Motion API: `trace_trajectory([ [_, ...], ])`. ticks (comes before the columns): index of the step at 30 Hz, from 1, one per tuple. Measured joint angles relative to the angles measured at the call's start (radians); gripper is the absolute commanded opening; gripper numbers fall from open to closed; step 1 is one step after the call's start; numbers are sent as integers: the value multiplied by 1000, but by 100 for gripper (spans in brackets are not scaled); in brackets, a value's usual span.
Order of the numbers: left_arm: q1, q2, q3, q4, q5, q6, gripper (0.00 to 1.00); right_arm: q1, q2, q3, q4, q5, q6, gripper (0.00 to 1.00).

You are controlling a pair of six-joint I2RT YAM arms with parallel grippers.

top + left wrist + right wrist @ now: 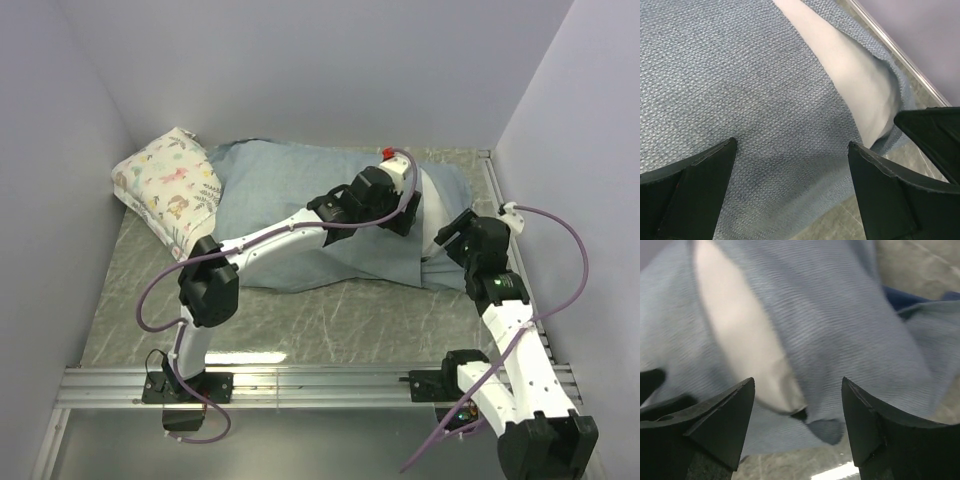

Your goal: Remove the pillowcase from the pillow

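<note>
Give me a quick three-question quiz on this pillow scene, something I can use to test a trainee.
1. True or false: the left gripper is shut on the pillowcase.
2. Where does the white pillow show? A) at the pillowcase's end near the right gripper; B) at the opposite, left end; C) nowhere.
3. Short answer: how do the right gripper's jaws stand?
Key: 1 false, its jaws are open over the cloth; 2 A; 3 open.
</note>
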Motion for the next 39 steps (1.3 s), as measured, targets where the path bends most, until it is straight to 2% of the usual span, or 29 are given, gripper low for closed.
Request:
trace_trajectory([
  [4,-11,3,30,-9,-2,0,99,-44,31,0,-29,16,-9,76],
  [7,-18,30,89,-10,-10,2,99,-64,63,-2,-37,19,-14,69],
  [10,-22,79,147,-14,-31,9,98,-89,80,-12,-36,20,-15,57],
  [11,-22,95,162,-22,-42,10,96,-99,84,-15,-36,19,-14,45],
  [12,-23,114,173,-29,-56,15,92,-108,87,-16,-35,19,-16,40],
  [13,-22,128,176,-34,-68,18,81,-123,92,-21,-28,17,-16,35],
  [14,-22,141,177,-39,-83,19,72,-137,96,-27,-23,12,-15,23],
  [15,-20,152,178,-47,-97,21,62,-155,100,-35,-17,5,-19,19],
  [16,-17,162,178,-57,-107,26,43,-175,106,-47,-6,-3,-18,10],
  [19,-3,169,178,-82,-125,23,18,-243,129,-86,30,-43,-15,0],
  [22,18,169,178,-93,-140,11,8,-305,169,-122,75,-92,-2,0],
  [25,34,167,178,-104,-157,5,2,-348,209,-148,126,-138,19,0],
  [33,53,138,172,-150,-261,5,0,-418,331,-182,293,-300,76,0],
  [38,68,108,146,-151,-227,35,15,-429,371,-280,499,-465,99,0],
  [39,64,108,152,-158,-221,47,23,-431,370,-293,524,-486,99,0],
])
